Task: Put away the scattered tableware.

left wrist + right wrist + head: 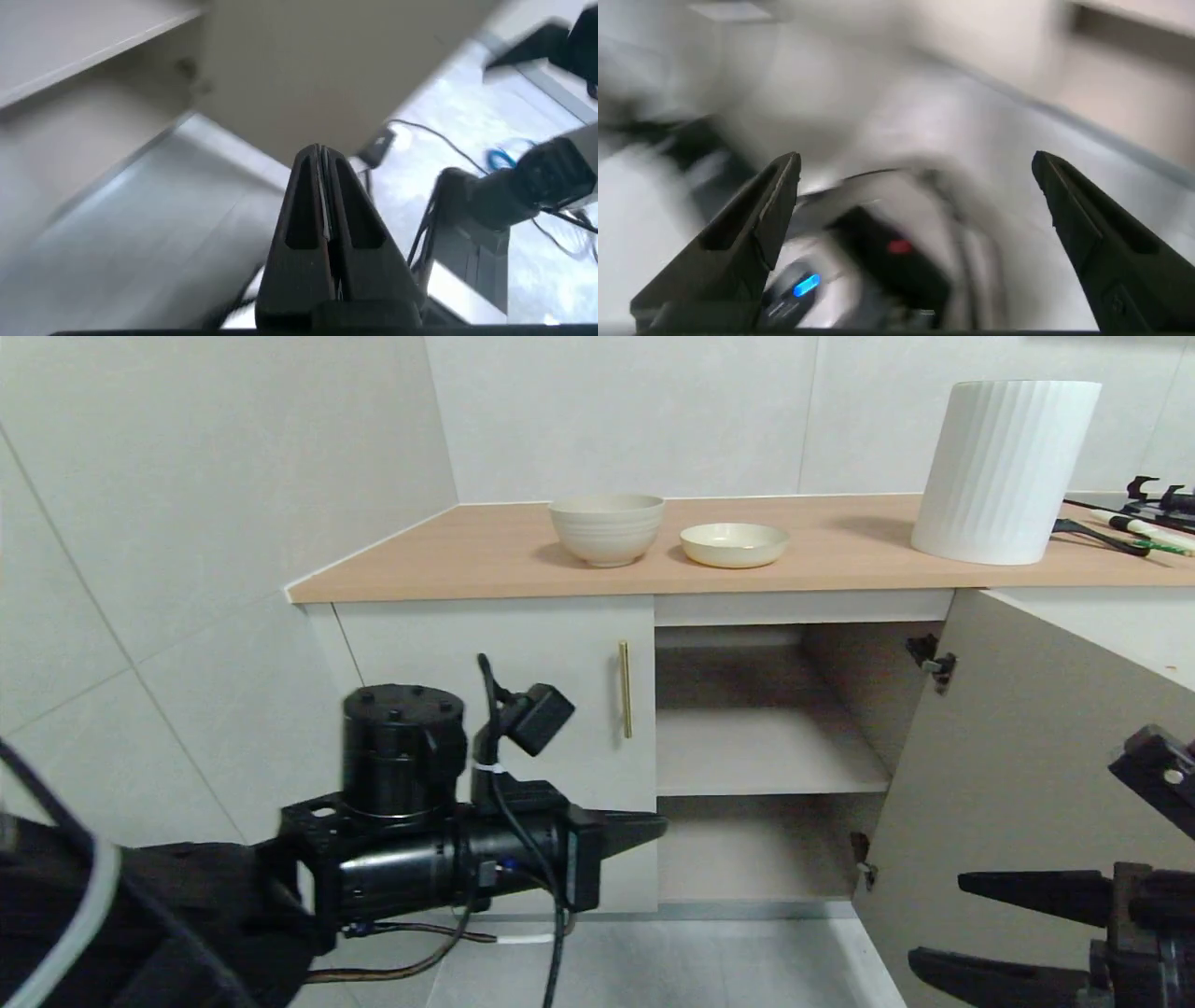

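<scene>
A ribbed cream bowl (608,527) and a shallow cream dish (734,543) sit side by side on the wooden countertop (448,560). Below them the cabinet's right door (1018,784) stands open, showing two bare shelves (766,751). My left gripper (653,827) is shut and empty, held low in front of the closed left door (504,681), well below the bowl. In the left wrist view that gripper (320,163) has its fingers pressed together. My right gripper (938,924) is open and empty at the lower right, beside the open door. Its fingers (747,238) are spread wide in the right wrist view.
A tall white ribbed container (1006,471) stands on the counter's right part, with several utensils (1134,527) beyond it. A brass handle (625,689) runs down the closed door. Tiled wall closes off the left side. Grey floor lies below the cabinet.
</scene>
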### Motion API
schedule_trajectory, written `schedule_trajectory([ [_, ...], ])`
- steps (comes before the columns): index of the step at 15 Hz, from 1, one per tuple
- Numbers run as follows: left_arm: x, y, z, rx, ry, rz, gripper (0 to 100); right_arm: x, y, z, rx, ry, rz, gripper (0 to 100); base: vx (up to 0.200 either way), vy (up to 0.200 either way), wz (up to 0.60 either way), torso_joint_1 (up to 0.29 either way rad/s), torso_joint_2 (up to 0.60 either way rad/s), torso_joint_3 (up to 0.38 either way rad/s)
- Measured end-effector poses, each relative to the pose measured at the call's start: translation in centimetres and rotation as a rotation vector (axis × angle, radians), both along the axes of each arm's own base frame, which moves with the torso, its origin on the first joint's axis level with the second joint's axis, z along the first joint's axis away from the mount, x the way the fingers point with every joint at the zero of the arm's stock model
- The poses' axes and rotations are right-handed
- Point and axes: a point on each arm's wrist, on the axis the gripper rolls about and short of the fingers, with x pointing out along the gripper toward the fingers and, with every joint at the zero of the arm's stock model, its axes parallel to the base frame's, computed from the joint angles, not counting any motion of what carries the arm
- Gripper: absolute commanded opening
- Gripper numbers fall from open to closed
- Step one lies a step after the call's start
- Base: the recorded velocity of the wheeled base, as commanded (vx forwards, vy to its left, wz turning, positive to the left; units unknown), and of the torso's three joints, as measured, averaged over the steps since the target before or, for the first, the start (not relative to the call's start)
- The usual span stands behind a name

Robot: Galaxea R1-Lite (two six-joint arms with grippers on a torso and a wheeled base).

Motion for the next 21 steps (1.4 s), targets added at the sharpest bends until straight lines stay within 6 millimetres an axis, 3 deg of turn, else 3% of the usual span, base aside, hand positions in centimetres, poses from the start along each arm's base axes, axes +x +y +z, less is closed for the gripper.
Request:
schedule_trajectory([
  [4,-2.1,6.2,3.4,0.041,0.021,0.192,0,1.3,0.7,1.0,-0.031,-0.023,-0.085,100,0.000,0.000,0.00,0.000,0.00,0.000],
  [7,-3.0,8.6,5.3,0.024,-0.051,0.326,0,2.6,1.4,2.0,-0.046,-0.057,-0.157,100,0.000,0.000,0.00,0.000,0.00,0.000],
  [8,-3.2,9.2,5.7,0.022,-0.060,0.354,100,3.3,1.7,2.6,-0.038,-0.069,-0.167,100,0.000,0.000,0.00,0.000,0.00,0.000],
  [11,-4.1,10.6,6.9,0.006,-0.097,0.413,100,5.7,3.1,3.9,-0.030,-0.083,-0.187,100,0.000,0.000,0.00,0.000,0.00,0.000],
  [14,-4.6,12.0,8.6,-0.017,-0.161,0.500,100,7.7,4.1,4.0,-0.054,-0.071,-0.221,100,0.000,0.000,0.00,0.000,0.00,0.000],
  [21,-5.5,14.0,10.6,-0.038,-0.250,0.649,100,8.7,3.8,2.7,-0.097,-0.035,-0.269,100,0.000,0.000,0.00,0.000,0.00,0.000],
])
